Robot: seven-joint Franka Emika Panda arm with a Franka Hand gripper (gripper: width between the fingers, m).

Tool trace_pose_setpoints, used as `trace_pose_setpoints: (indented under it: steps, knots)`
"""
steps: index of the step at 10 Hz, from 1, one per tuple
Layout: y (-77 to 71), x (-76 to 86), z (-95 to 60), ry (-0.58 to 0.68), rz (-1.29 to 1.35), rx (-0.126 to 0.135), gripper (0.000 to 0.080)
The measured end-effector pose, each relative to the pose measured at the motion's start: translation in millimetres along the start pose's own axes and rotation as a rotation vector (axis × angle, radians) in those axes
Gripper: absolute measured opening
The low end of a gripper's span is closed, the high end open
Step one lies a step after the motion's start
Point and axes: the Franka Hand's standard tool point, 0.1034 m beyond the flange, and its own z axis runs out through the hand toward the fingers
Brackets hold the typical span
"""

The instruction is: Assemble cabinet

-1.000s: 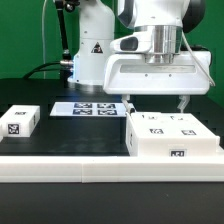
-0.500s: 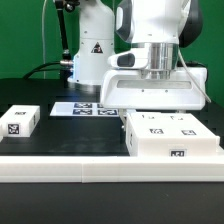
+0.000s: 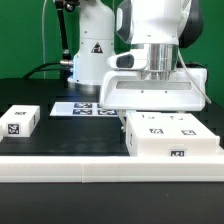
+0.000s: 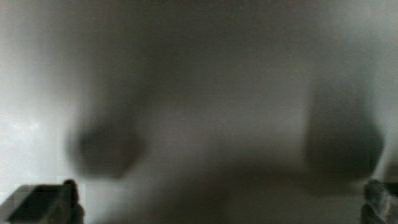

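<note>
White plastic, the cabinet (image 3: 170, 138) sits on the black desk (image 3: 80, 135) toward the exterior view's right, with tagged panels facing up and forward. The gripper (image 3: 153, 108) is lowered right beside it, very close to the desk, jaws spread wide with nothing between them. In the wrist view a blurred white surface fills the picture, and the two dark fingertips (image 4: 45, 204) stand at opposite edges.

The step in hand looks like reaching for a hold on the cabinet body. Next, I judge, the fingers must straddle a wall or edge narrow enough to fit between them, then close squarely.

A small white tagged part (image 3: 20, 122) lies well apart on the exterior view's left, with the marker board (image 3: 82, 108) further back. A white rail (image 3: 100, 172) borders the desk's front, and the arm's white base (image 3: 92, 50) stands at the back.
</note>
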Motion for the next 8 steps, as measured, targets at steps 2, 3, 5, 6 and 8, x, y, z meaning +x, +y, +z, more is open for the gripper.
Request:
trace_pose_setpoints:
  steps: [2,3,5,6,8]
  knots:
    - [-14.7,-2.9,0.3,0.005,0.022,0.004,0.0797]
    - [-22.5,-3.3,0.6,0.006,0.008,0.006,0.0797]
    - [-23.3,0.4,1.1,0.01,-0.004,0.007,0.0797]
    - [-21.9,1.2,1.4,0.011,-0.016,0.006,0.0797]
    - [-12.8,2.9,1.8,0.011,-0.044,0.001,0.0797]
